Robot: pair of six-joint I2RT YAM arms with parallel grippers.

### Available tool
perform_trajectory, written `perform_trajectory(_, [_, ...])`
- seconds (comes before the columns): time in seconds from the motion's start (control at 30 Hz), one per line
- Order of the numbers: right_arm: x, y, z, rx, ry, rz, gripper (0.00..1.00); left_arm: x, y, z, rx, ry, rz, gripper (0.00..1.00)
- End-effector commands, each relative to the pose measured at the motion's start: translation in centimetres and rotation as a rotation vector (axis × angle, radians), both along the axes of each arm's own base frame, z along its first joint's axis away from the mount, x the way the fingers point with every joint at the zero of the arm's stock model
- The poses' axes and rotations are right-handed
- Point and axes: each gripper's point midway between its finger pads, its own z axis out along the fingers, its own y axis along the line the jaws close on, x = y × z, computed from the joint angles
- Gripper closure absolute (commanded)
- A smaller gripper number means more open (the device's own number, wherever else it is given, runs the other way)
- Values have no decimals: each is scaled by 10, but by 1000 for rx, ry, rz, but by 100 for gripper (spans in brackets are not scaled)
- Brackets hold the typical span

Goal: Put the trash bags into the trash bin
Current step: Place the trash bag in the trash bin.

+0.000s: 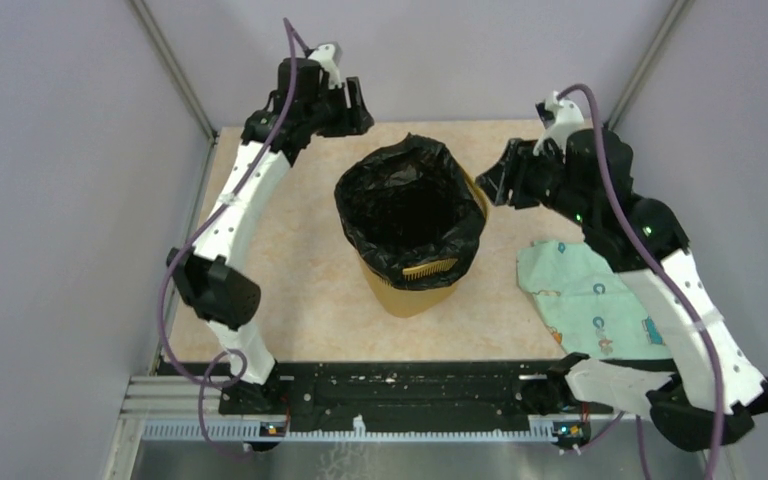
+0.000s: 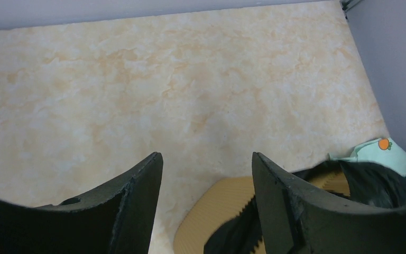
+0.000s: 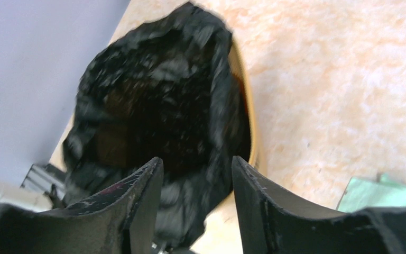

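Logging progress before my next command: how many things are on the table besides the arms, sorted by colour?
Black: 1, the trash bag, sitting in the bin with its edge folded over the rim
Yellow: 1, the trash bin
Pale green: 1, the patterned cloth, lying flat to the right of the bin
Total: 3

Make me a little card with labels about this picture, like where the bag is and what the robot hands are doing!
trash bag: black, inside the trash bin, top folded over the rim
trash bin: yellow, upright
left gripper: open, empty, off the far left of the bin
right gripper: open, empty, close by the bin's right side
cloth: pale green, lying on the table, right of the bin
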Motion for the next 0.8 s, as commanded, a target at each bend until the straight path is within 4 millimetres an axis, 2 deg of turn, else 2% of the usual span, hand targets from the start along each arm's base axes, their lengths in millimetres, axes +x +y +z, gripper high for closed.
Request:
perform_trajectory(0.0, [39, 3, -4, -38, 4, 80, 52, -54, 27, 41, -12, -71, 52, 31])
perform_trajectory(0.07, [49, 10, -15, -52, 36, 108, 52, -74, 28, 29, -25, -34, 34, 31])
perform_trajectory(0.17, [51, 23, -23, -34, 59, 173, 54, -101, 33, 12, -23, 11, 23, 31])
perform_trajectory(0.33, [51, 23, -30, -34, 69, 166, 53, -136, 34, 5, -43, 52, -12, 31])
perform_trajectory(0.43, [51, 22, -33, -37, 76, 157, 53, -152, 29, -1, -43, 81, -36, 31])
perform_trajectory(0.57, [54, 16, -47, -41, 112, 104, 53, -169, 27, -6, -35, 108, -49, 31])
perform_trajectory(0.77, [50, 10, -58, -47, 114, 74, 49, -191, 27, -9, -9, 130, -53, 32])
